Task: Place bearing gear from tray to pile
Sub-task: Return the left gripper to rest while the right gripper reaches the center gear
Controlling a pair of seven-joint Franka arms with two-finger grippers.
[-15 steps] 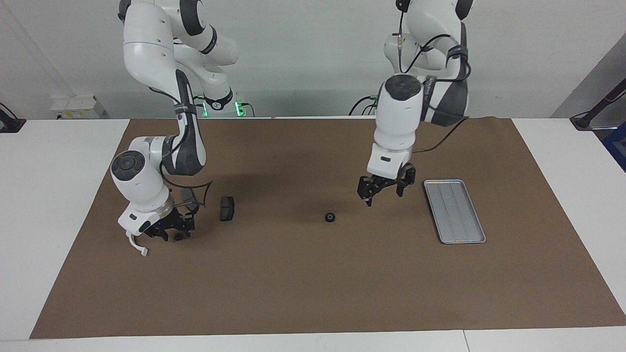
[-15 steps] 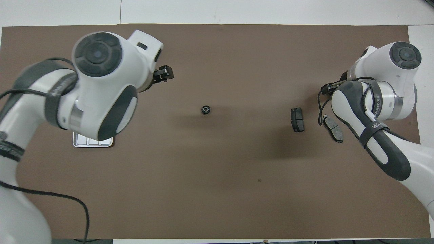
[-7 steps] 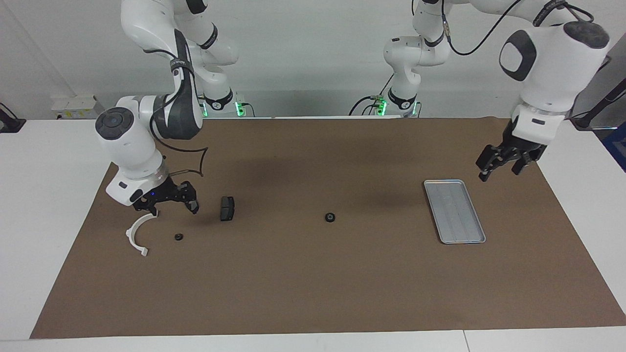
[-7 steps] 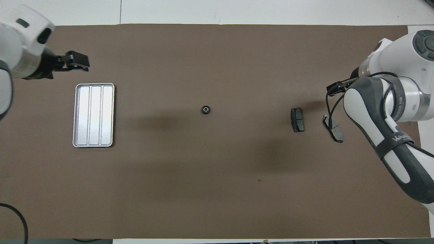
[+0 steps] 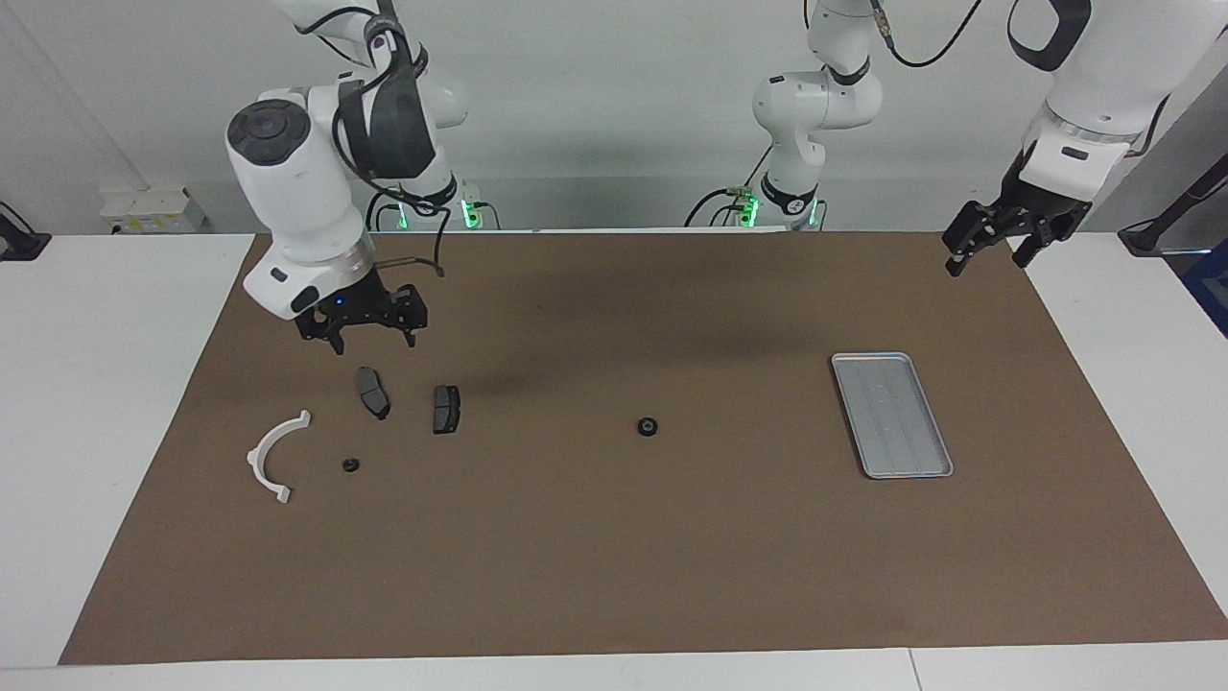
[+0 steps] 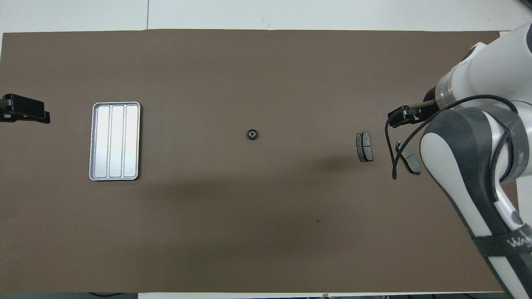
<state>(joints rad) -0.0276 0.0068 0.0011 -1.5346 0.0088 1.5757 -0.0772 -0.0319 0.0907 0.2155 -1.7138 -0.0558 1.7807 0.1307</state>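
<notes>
The right gripper (image 5: 367, 333) hung with its fingers (image 5: 334, 343) spread wide and holding nothing, pointing down over the brown mat (image 5: 614, 537) above the pile at the right arm's end of the worktop (image 5: 115, 384). Its white wrist rose above it, the arm bent back at the elbow toward its base. The left gripper (image 5: 990, 251) also had its fingers wide apart and empty, raised over the side of the mat at the left arm's end, the forearm running up out of the facing view.

A small dark bearing gear (image 5: 351, 465) lay on the mat in the pile, between the white plastic arc (image 5: 272, 453) and the two dark brake pads (image 5: 373, 393), farther from the robots than the pads. The second pad (image 5: 445, 409) lay just beside the first, toward the middle of the mat. Another small black gear (image 5: 649, 426) sat alone near the mat's centre, well apart from both the pile and the tray. The silver tray (image 5: 892, 414) lay flat toward the left arm's end, with nothing in it.
</notes>
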